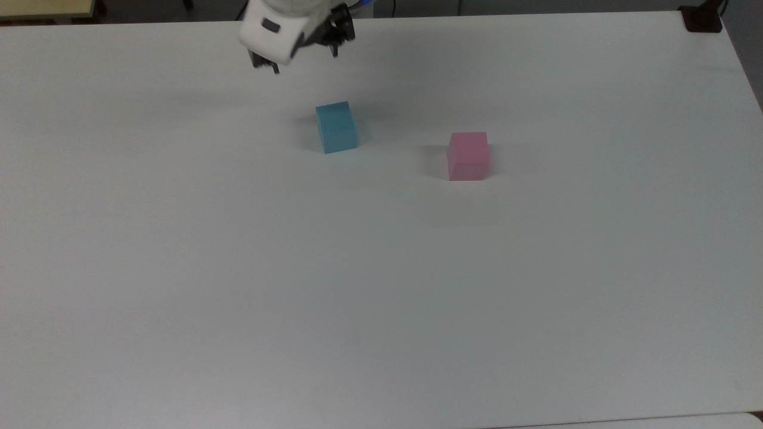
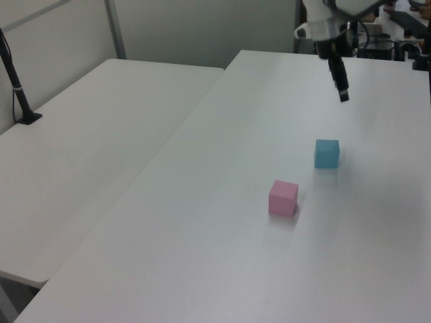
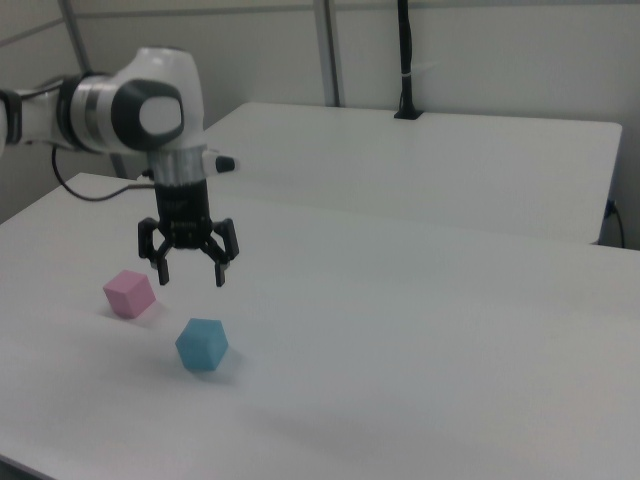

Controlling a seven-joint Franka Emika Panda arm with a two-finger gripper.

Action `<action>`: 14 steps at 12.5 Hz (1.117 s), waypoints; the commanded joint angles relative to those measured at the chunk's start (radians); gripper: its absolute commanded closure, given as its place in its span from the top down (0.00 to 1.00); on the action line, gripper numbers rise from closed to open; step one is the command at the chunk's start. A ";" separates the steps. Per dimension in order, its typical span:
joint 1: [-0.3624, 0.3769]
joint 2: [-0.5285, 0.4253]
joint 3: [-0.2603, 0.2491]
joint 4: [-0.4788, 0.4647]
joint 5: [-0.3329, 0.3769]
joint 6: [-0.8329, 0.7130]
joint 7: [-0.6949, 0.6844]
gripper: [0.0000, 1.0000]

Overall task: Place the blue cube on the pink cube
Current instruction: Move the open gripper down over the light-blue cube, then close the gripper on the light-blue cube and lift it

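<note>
The gripper (image 3: 190,277) hung in the air above the white tabletop (image 1: 381,286), its two dark fingers spread wide apart and holding nothing. In the top view the gripper (image 1: 298,59) sat at the upper edge, with the arm above it cut off by the frame and its white housing covering much of the fingers. In the left view the gripper (image 2: 343,94) was seen edge-on, so the gap between the fingers could not be made out there.

The blue cube (image 1: 337,127) rested on the tabletop, below the gripper in the top view and apart from it. The pink cube (image 1: 468,155) stood well apart from it, toward the top view's right. In the right view the blue cube (image 3: 202,345) lay nearer the camera than the pink cube (image 3: 129,293).
</note>
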 commanded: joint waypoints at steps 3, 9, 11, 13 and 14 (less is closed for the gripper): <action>0.038 -0.006 0.044 -0.200 -0.007 0.244 0.095 1.00; 0.054 0.103 0.042 -0.196 -0.035 0.334 0.190 1.00; 0.060 0.119 0.044 -0.194 -0.045 0.334 0.190 1.00; 0.062 0.123 0.044 -0.194 -0.047 0.334 0.192 0.91; 0.062 0.123 0.042 -0.191 -0.047 0.334 0.192 0.73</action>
